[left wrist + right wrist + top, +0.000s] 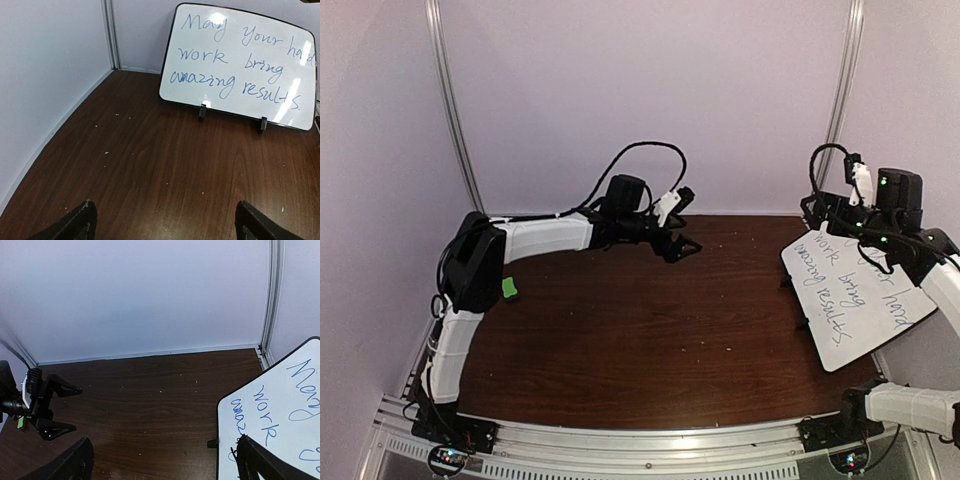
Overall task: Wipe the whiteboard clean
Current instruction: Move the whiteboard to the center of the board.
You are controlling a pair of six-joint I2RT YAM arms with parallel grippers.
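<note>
Writing filled the black-framed white whiteboard (240, 60); left gripper (686, 224) and right gripper (165, 465) gaped empty; we needed the green block (508, 288) behind the left.

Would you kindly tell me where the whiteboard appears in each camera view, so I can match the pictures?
Top external: whiteboard at the right edge, tilted.
Left wrist: whiteboard upper right, text upright.
Right wrist: whiteboard in the lower right corner, cropped.
Shared landmark: the metal corner post beside it.
</note>
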